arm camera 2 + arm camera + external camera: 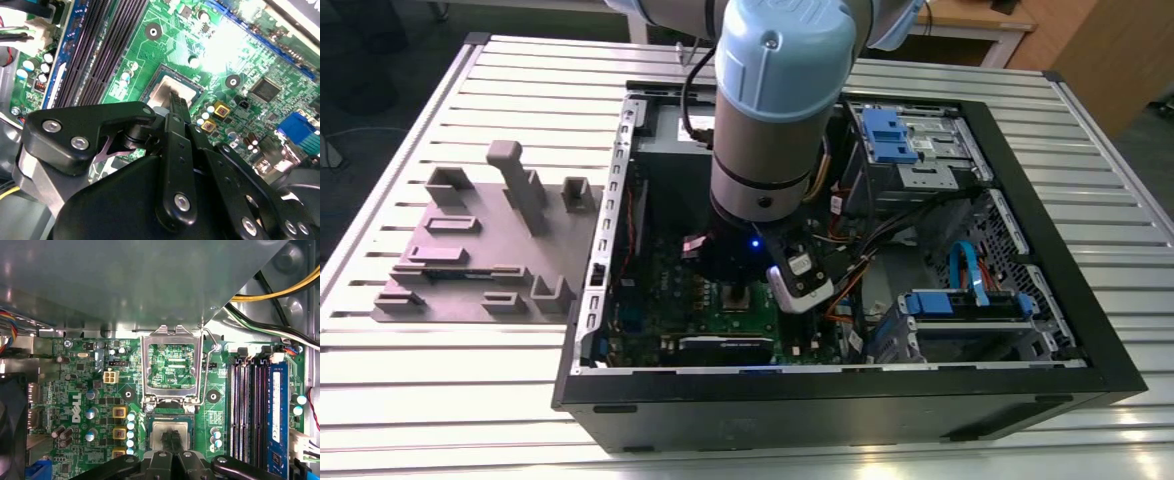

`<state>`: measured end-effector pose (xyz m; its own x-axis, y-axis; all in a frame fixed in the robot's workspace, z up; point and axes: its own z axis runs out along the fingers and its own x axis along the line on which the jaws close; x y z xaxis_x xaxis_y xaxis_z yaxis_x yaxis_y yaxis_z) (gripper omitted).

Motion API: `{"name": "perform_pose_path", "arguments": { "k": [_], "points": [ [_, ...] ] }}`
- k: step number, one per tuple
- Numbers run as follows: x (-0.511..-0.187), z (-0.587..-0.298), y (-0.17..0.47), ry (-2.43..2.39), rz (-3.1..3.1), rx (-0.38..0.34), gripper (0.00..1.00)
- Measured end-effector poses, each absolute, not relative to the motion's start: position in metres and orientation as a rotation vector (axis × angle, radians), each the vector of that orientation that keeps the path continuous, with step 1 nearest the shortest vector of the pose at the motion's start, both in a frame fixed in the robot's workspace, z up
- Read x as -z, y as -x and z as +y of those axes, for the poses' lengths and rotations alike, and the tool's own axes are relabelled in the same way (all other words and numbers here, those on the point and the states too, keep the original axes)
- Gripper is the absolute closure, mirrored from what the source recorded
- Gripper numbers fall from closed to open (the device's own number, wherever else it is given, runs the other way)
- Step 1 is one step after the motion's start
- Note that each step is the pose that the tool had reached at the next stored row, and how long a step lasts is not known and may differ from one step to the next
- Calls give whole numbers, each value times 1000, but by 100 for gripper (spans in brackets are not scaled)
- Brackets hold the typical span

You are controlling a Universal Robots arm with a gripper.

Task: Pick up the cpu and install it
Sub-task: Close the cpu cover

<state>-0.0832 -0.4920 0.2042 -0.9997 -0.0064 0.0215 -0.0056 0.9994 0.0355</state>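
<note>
Gripper (170, 437) linkage sits closest to the lens in both wrist views, fingers pressed together, tips right over the middle of the cpu (159, 432), pinching nothing as far as I can see. cpu lies flat in the socket on the motherboard (80, 385), directly below the tips; can't tell whether they touch its lid or hover just off it. Socket frame (146, 370) stands hinged up just beyond the tips, its wire lever (206, 370) beside it; memory slots (247, 410) off to one side. Grey tray (467, 250) is well apart from the gripper, outside the case (854, 395). My read: chip placed, frame not yet closed. Risks: if the cpu is a hair off its keys, a downward push could bend socket pins; a sideways drag could skew it; arm (774, 100) travel toward the raised frame could snag it or the lever
</note>
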Motion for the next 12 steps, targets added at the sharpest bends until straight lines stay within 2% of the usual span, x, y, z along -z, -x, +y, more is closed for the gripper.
{"name": "perform_pose_path", "arguments": {
  "k": [12],
  "points": [
    [-245, -491, 86, -9, -3120, 51, 90]
  ]
}}
